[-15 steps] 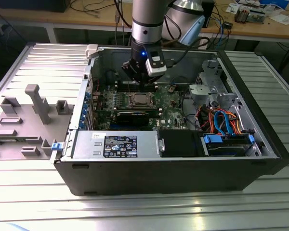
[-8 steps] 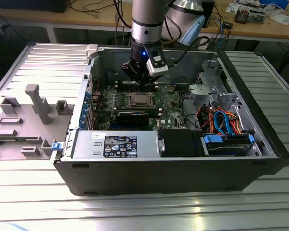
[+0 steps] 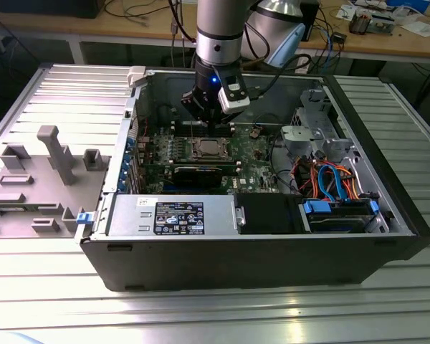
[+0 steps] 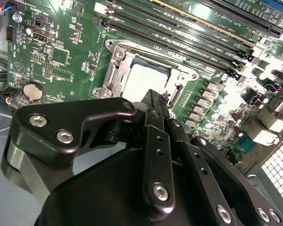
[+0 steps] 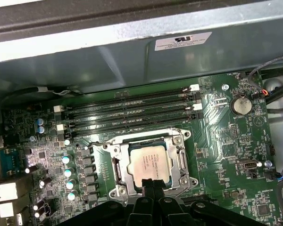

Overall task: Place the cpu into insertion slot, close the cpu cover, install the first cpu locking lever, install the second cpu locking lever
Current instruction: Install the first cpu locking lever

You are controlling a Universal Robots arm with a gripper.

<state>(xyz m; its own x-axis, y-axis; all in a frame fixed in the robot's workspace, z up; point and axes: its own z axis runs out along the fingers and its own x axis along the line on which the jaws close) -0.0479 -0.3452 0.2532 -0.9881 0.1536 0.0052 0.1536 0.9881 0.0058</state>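
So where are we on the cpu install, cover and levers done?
Done: the cpu sits in the insertion slot, and the cpu cover looks lowered around it. In hand: the gripper, shut, is poised at the slot's edge. Left: the locking levers; whether either is latched can't be told.

The exterior view stands high and well back from the ribbed metal worktop (image 3: 201, 315). It looks down into the open black computer case (image 3: 258, 251) and onto the arm's black tool (image 3: 213, 127). Both wrist views sit close above the green motherboard (image 5: 226, 155), looking down past the tool at different angles; the second wrist view has far more of the tool in its foreground. All three share the silver-framed square insertion slot (image 3: 206, 149).
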